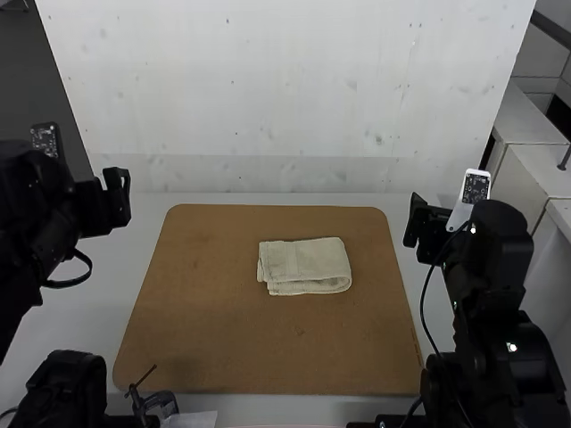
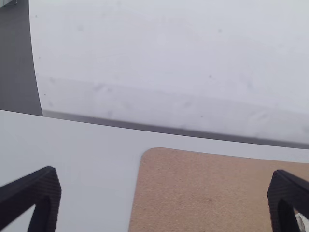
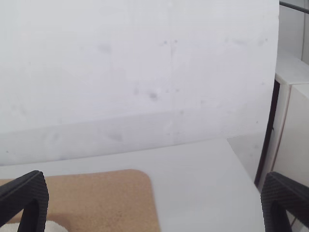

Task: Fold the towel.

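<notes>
Lateral access: the widest open span over the brown board lay between the towel and the left gripper. A narrower channel separated the towel from the right gripper. Both grippers stood beside the board, fingers spread, with an open gap between them. Forward limit: an upright white panel bounded travel beyond the board. Right side: a black cable hung near the board's edge. Near left corner: a dark clamp-like fixture obstructed low entry.
</notes>
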